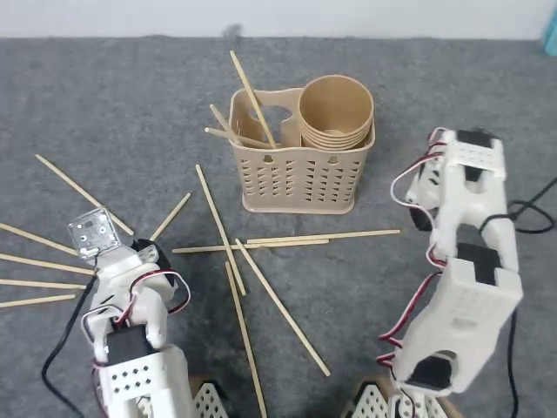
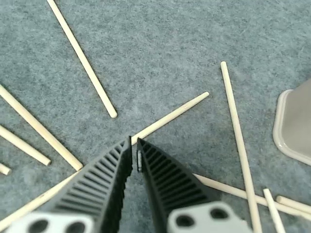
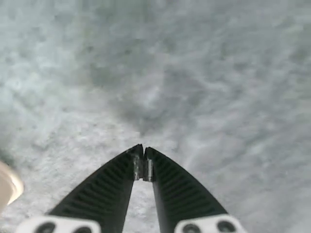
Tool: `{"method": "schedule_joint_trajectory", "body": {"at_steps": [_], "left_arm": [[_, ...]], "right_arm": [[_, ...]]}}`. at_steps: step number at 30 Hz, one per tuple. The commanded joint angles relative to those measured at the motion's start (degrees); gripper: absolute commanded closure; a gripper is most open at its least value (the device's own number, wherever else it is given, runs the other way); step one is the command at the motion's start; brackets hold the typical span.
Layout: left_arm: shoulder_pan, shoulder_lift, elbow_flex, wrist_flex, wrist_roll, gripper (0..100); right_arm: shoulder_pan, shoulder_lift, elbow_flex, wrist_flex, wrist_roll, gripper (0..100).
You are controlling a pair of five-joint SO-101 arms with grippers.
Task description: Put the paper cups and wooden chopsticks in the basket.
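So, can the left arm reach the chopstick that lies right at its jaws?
Probably yes. The chopstick lies flat on the carpet directly under the shut jaws, with nothing over it there; the jaws would have to open first.

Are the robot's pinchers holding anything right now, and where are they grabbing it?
Nothing is held. Both arms' jaws are shut on nothing; the thin wooden chopsticks lie loose on the grey carpet.
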Motion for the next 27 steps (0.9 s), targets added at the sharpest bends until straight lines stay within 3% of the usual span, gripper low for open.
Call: {"method": "schedule_joint_trajectory", "body": {"at_steps": [1,5,9,14,20,27], "left_arm": [[0.35,-0.62,-0.22,-1.67,-0.70,99],[0.35,-0.62,-0.22,-1.67,-0.70,99],[0.35,-0.62,-0.22,-1.76,-0.70,99],[0.35,-0.62,-0.22,-1.85,-0.70,99],[0.35,-0.70,-0.22,-1.93,-0.70,99],[0.35,-0.70,-0.22,-1.93,-0.70,99]], "right_arm": [[0.22,-0.66,-3.78,3.74,3.08,99.1],[-3.65,-0.66,-3.60,5.23,5.45,97.4],[-8.66,-0.66,-2.20,5.32,7.38,87.6],[-10.33,-2.24,-1.49,5.14,11.52,87.3],[-10.24,-12.18,3.78,2.59,30.24,87.3],[-8.75,-21.41,16.97,-9.63,52.57,87.3]]}}
